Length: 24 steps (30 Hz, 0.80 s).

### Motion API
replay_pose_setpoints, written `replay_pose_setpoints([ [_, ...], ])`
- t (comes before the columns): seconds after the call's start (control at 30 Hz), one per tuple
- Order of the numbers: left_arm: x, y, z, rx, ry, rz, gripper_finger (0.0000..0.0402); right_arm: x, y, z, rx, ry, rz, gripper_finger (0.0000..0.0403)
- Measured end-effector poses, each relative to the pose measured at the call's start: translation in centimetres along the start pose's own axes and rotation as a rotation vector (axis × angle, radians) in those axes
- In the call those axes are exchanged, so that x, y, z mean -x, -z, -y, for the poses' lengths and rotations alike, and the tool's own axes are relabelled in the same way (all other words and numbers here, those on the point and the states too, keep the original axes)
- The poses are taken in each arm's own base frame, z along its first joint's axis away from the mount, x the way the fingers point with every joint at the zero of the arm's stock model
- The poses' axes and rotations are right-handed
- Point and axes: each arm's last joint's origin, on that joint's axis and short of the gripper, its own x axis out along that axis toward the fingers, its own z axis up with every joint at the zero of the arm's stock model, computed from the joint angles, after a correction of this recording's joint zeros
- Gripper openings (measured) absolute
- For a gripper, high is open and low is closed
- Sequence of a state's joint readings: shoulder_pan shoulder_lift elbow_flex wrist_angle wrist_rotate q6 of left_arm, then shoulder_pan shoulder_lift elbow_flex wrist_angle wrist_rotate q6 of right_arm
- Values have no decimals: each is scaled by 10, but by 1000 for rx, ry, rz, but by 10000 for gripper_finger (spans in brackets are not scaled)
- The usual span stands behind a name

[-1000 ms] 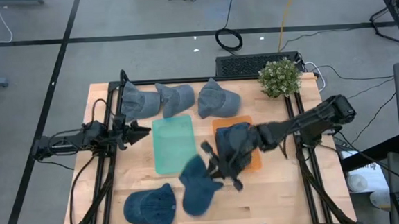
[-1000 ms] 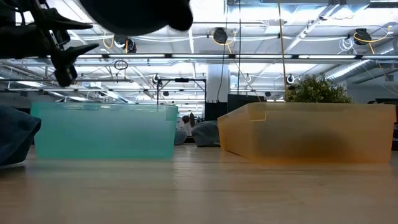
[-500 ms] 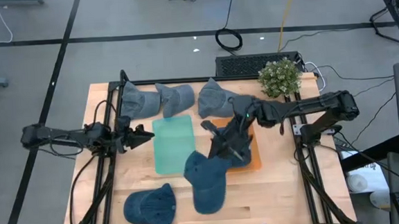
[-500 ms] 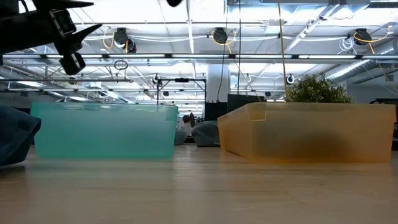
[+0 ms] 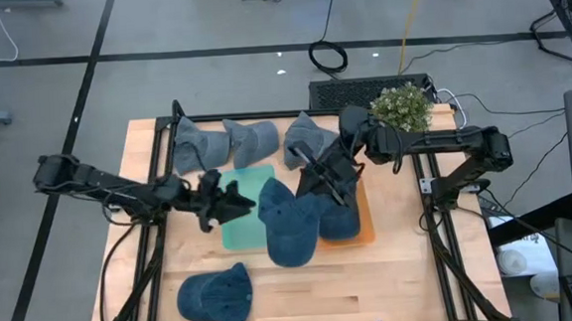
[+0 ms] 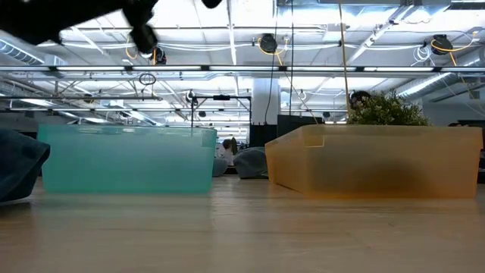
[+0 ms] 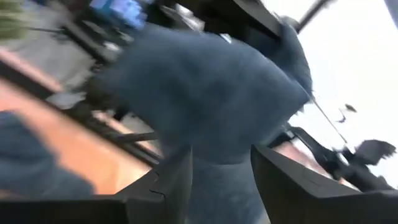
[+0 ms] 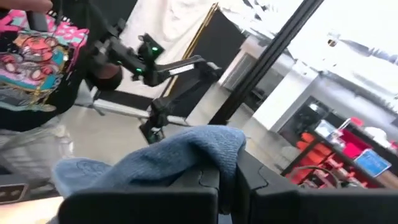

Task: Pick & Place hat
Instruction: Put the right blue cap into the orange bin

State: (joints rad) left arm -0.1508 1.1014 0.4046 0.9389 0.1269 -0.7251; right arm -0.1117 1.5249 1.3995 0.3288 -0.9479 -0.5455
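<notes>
right gripper [image 5: 319,181]: above the gap between the two bins, fingers pinched on the hat; the right wrist view shows denim folded over and clamped between the dark fingers [image 8: 205,186].
hat [image 5: 292,220]: blue denim cap, held up off the table, hanging from the right gripper over the inner edges of both bins, brim toward the near side of the table.
left gripper [image 5: 243,197]: reached out over the teal bin, just beside the hat's left side; fingers [image 7: 168,180] spread apart, with the hat filling the gap ahead in the left wrist view, touching or not i cannot tell.
teal bin [image 5: 238,218]: centre-left of the table, partly covered by the hat and the left gripper; in the low view it stands to the left of the orange bin.
orange bin [image 5: 363,227]: centre-right, just beside the teal bin, a second dark hat [image 5: 337,217] lying in it under the right arm.
far hats [image 5: 250,141]: three denim caps in a row along the far edge of the table.
near hat [image 5: 215,296]: one cap alone at the near left corner.
plant [image 5: 400,110]: at the far right corner of the table.
person [image 8: 37,56]: in a black printed shirt, seen in the right wrist view beyond the table.
</notes>
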Motion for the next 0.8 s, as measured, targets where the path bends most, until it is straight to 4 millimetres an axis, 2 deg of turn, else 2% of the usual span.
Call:
replay_pose_setpoints([
  [0.1, -21, -12, 5, -32, 71, -37, 170, 2, -3, 3, 34, 1, 32, 0],
  [0.2, -31, -20, 1, -12, 38, -80, 170, 6, -15, 4, 70, -2, 76, 0],
  [0.4, -32, -26, -8, 12, -22, -88, 170, 13, -37, 4, 114, 10, 110, 0],
  [0.57, -35, -26, -10, 73, -43, -23, 170, 14, -42, 3, 132, 11, 118, 0],
  [0.8, -46, -12, -23, 170, -51, -23, 170, 13, -44, 3, 168, 17, 129, 0],
])
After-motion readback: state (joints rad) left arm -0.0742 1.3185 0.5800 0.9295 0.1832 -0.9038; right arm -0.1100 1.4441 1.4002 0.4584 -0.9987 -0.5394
